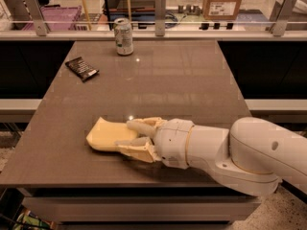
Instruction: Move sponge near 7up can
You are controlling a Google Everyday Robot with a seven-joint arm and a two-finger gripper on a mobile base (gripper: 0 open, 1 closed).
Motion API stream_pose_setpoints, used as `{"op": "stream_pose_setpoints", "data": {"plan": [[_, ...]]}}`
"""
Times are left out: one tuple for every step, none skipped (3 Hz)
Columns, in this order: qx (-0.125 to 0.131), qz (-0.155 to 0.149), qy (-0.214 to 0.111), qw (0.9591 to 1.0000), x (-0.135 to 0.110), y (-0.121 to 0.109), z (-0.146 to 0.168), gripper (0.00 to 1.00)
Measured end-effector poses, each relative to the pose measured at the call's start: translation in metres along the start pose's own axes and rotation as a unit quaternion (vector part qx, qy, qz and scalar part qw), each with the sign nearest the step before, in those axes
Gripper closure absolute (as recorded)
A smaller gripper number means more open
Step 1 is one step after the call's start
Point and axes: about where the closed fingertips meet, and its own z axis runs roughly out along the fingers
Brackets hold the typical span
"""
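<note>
The sponge [106, 134], a pale yellow foam slab, lies on the brown table [172, 85] near its front left. My gripper [130, 137] reaches in from the right. Its two cream fingers [140, 124] close on the sponge's right end, one at the far edge and one at the near edge. The sponge rests on the table. The 7up can [123, 36] stands upright at the table's far edge, well beyond the sponge and slightly right of it.
A small black snack packet [81, 68] lies at the far left of the table. A glass rail with metal posts [159, 7] runs behind the far edge. My white arm [240, 152] covers the front right corner.
</note>
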Motion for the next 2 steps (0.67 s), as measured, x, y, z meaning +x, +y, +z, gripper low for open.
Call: {"op": "stream_pose_setpoints", "data": {"plan": [[0.0, -0.003, 0.0, 1.0, -0.0024, 0.0013, 0.0003, 1.0], [0.002, -0.012, 0.001, 0.9999, -0.0101, 0.0009, -0.0019, 1.0]]}}
